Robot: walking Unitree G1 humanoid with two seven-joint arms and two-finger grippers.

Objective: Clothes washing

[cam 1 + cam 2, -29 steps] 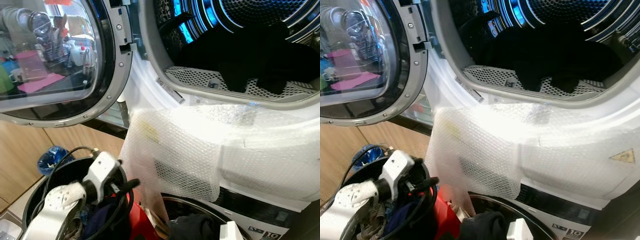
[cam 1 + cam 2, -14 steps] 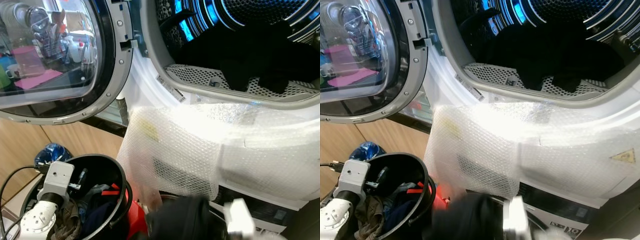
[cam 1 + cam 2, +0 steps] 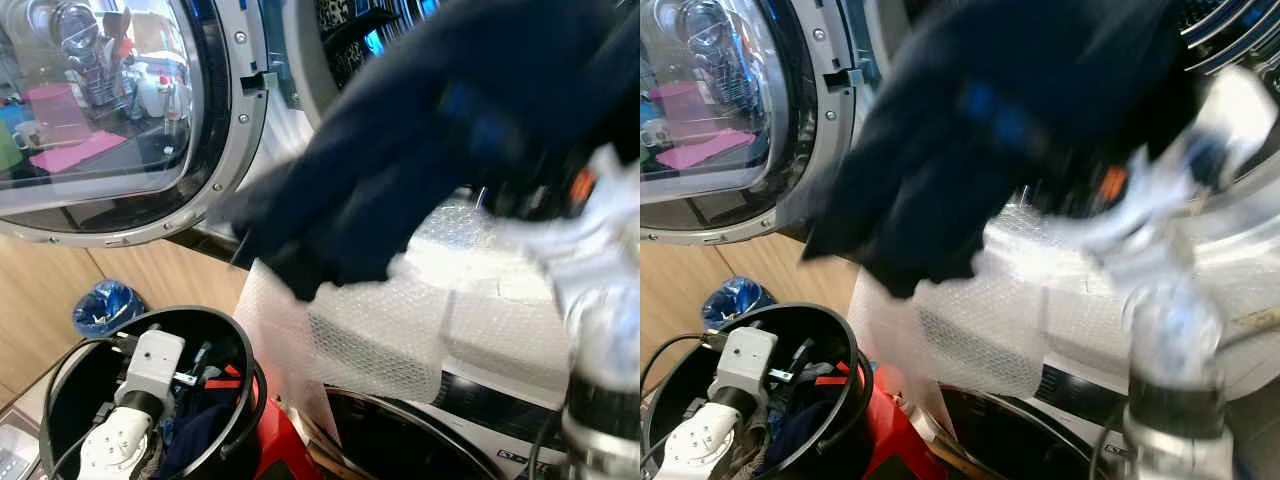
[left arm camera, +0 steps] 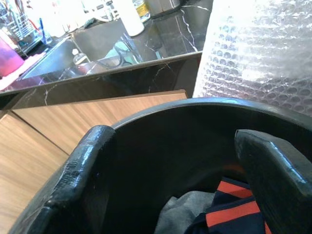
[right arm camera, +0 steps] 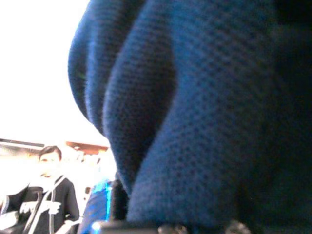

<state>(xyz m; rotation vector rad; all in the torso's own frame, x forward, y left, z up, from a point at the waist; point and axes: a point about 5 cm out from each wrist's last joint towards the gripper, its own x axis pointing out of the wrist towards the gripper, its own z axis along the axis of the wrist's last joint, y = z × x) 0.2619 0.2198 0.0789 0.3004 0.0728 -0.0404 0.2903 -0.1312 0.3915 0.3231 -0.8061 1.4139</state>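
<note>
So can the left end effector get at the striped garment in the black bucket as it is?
Probably yes: the left end effector hangs open inside the black bucket, with the striped garment just beyond its fingers and nothing between.

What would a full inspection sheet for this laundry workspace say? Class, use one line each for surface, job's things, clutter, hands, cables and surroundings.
Surface: light wooden cabinet fronts.
Job's things: dark navy knitted garment, blurred, raised before the open white front-loading machine; round black plastic laundry bucket holding more clothes.
Clutter: bubble-wrap sheet draped over the machine front; blue crumpled bag beside the bucket.
Hands: right hand carries the garment; left hand is open, inside the bucket.
Cables: black cable by the left arm.
Surroundings: glass door swung open; a person in the distance.
</note>
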